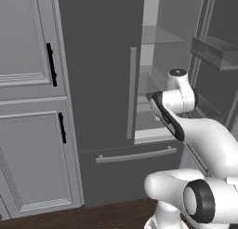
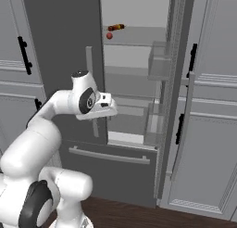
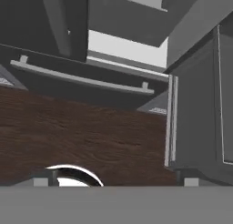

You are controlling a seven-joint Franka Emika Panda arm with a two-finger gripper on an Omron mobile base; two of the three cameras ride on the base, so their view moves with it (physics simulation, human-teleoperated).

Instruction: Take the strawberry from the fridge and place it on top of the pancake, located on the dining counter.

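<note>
Fridge (image 2: pixel 60 46): we see its right door swung open.
Strawberry (image 2: pixel 109 35): we spot it on a far upper shelf.
Gripper (image 2: pixel 112 107): we read its fingers as spread, nothing between them.

No text, label, brand, number or sign can be read anywhere in these pictures. The fridge (image 2: pixel 60 46) doors, its drawer front and its bar handles are plain and unmarked, and so are the panelled cupboards (image 1: pixel 28 107) beside the fridge.
</note>
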